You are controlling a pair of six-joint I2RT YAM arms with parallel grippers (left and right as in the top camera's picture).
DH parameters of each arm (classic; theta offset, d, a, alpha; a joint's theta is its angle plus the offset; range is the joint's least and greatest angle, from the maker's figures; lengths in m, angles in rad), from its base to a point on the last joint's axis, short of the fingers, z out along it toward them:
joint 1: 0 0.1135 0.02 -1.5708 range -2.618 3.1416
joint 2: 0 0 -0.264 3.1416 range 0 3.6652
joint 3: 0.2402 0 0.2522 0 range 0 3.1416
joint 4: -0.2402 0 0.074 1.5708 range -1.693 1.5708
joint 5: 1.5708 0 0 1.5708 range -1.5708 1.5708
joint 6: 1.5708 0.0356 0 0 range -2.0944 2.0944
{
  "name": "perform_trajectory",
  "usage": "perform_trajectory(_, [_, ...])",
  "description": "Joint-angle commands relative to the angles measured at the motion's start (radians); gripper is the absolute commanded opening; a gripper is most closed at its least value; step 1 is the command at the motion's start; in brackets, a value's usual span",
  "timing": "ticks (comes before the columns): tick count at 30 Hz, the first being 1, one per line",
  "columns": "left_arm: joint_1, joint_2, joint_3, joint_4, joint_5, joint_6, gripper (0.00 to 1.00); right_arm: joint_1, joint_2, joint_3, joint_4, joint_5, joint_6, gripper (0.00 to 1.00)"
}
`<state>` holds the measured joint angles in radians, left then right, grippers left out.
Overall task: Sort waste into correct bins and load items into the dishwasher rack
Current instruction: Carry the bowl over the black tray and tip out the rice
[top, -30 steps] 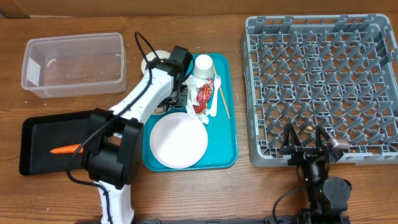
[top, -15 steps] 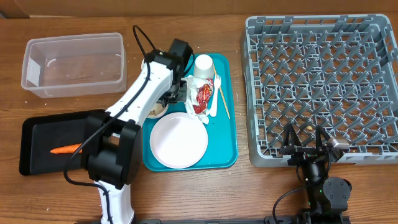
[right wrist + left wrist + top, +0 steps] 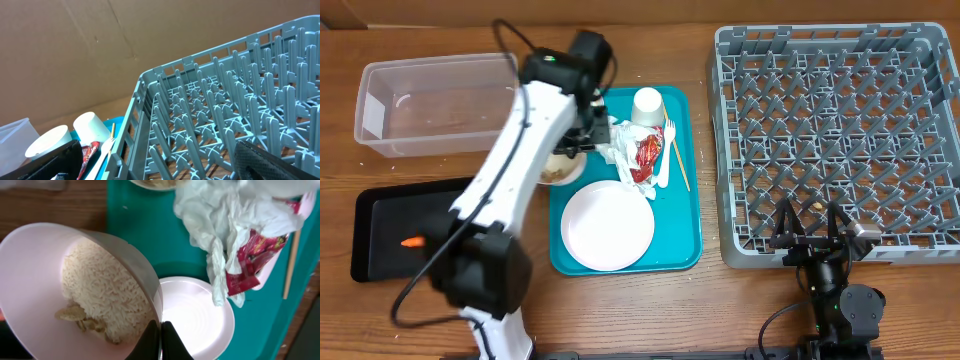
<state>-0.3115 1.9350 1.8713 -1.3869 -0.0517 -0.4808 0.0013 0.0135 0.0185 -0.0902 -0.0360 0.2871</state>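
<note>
The bowl [image 3: 35, 280] of rice [image 3: 107, 295] fills the left half of the left wrist view and looks tipped. If it tips more, rice could spill onto the teal tray [image 3: 140, 225]. The left gripper [image 3: 161, 332] pinches the bowl's rim at the bottom middle. The right gripper [image 3: 810, 228], lower right in the overhead view, has its fingers apart and holds nothing.

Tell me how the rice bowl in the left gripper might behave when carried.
Pinched at one rim point by the left gripper, the bowl may sag or tilt. Its loose rice could shift and spill if tipped.
</note>
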Motion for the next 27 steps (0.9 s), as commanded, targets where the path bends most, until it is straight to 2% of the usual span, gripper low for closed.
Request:
perform_trajectory(1, [0.121, -0.166, 0.038, -0.024, 0.104, -0.064, 0.04, -0.003, -0.011, -0.010, 0.006, 0.013, -0.007, 1.00])
perform_trajectory(6, [0.303, -0.221, 0.030, -0.026, 0.324, 0.021, 0.04, -0.003, -0.011, -0.010, 0.006, 0.013, -0.007, 1.00])
perform_trajectory(10, [0.463, -0.221, -0.019, -0.045, 0.435, 0.071, 0.04, -0.003, -0.011, -0.010, 0.006, 0.013, -0.007, 1.00])
perform_trajectory(18, [0.673, -0.221, -0.159, -0.012, 0.609, 0.209, 0.04, -0.003, -0.011, -0.010, 0.007, 0.013, -0.007, 1.00])
perform_trajectory(27, [0.901, -0.220, -0.418, 0.174, 0.856, 0.290, 0.04, -0.003, -0.011, -0.010, 0.006, 0.013, -0.007, 1.00])
